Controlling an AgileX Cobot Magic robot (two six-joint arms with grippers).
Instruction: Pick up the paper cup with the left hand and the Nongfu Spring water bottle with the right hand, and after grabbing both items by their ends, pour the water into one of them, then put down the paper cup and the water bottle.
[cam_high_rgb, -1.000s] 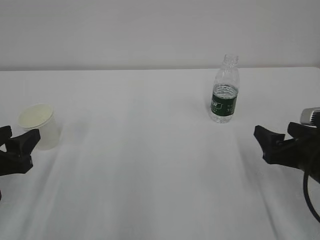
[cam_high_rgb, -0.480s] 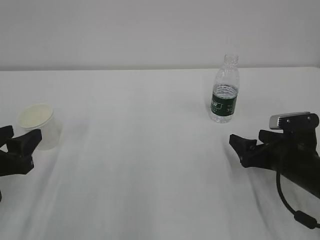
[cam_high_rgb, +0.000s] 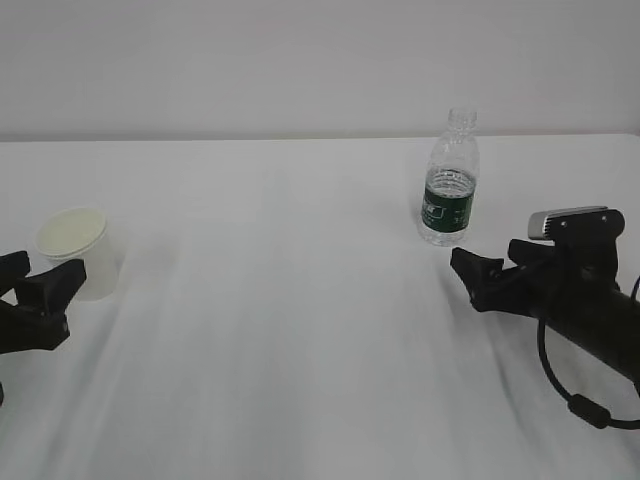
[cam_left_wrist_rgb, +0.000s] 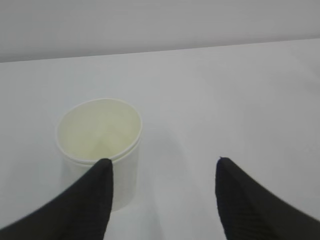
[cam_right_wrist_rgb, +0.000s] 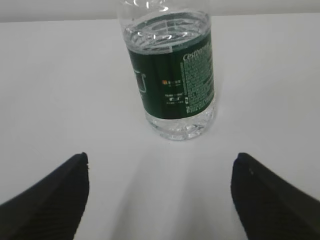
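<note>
- We see the left tool (cam_left_wrist_rgb: 162, 175) spread apart, its left fingertip overlapping the upright paper cup (cam_left_wrist_rgb: 100, 145) at nine o'clock on the tabletop (cam_high_rgb: 290, 300).
- The right tool (cam_right_wrist_rgb: 160, 190) gapes wide, empty, facing the water bottle (cam_right_wrist_rgb: 170, 75) standing at two o'clock.

Paper cup (cam_left_wrist_rgb: 99, 150) upright on table (cam_left_wrist_rgb: 225, 100); left hand (cam_left_wrist_rgb: 162, 172) spread, left fingertip (cam_left_wrist_rgb: 100, 185) overlapping cup.

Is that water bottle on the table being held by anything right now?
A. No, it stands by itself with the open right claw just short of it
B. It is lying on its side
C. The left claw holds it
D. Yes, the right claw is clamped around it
A: the bottle stands upright on the table, and the right claw is open in front of it, touching nothing.
</note>
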